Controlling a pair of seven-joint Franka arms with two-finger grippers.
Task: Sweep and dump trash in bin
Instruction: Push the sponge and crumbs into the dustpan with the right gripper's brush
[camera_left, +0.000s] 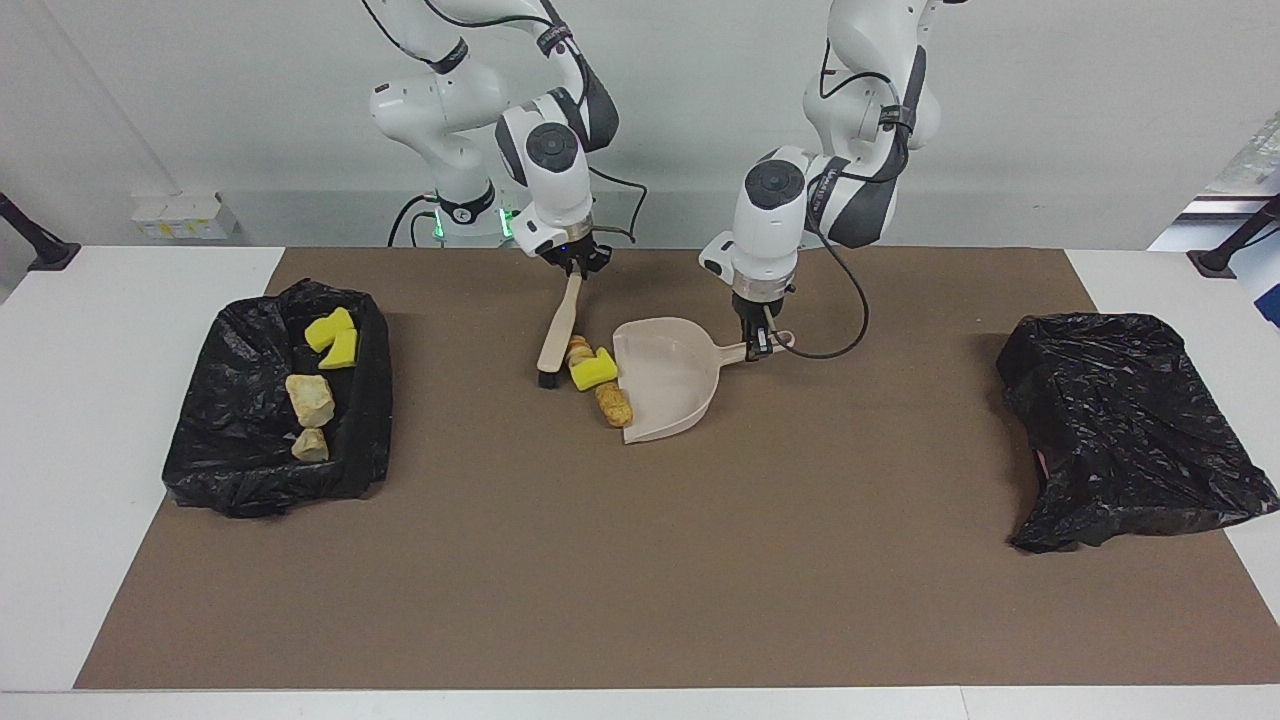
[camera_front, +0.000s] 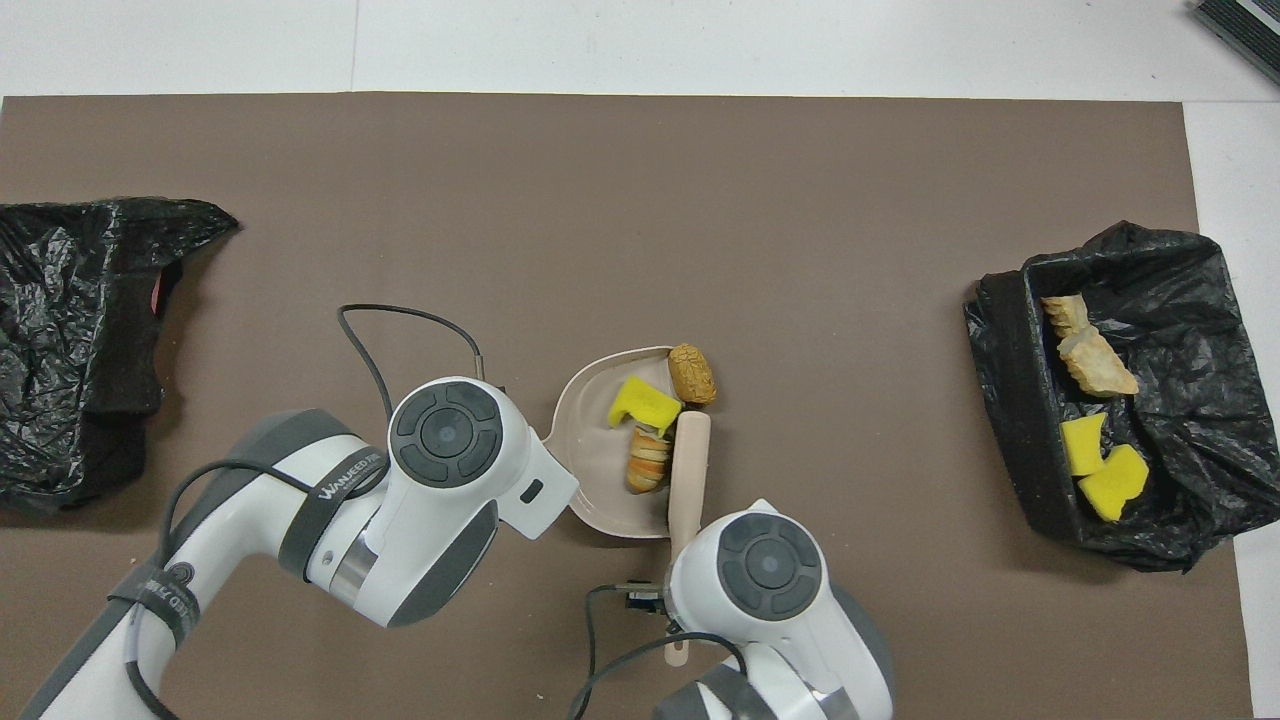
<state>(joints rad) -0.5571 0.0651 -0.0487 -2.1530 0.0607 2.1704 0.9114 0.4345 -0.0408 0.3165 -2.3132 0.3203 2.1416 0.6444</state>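
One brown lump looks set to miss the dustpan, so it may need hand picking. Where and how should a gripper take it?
Grip the brown lump across its short middle, coming straight down: it lies flat as an oblong at the dustpan's lip, with bare mat on the side away from the arms.

A robot lab: two arms bolted at a bare mat-covered table.

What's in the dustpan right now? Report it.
Partly loaded: a yellow sponge piece and a striped chunk lie in the dustpan; the brown lump sits at its lip.
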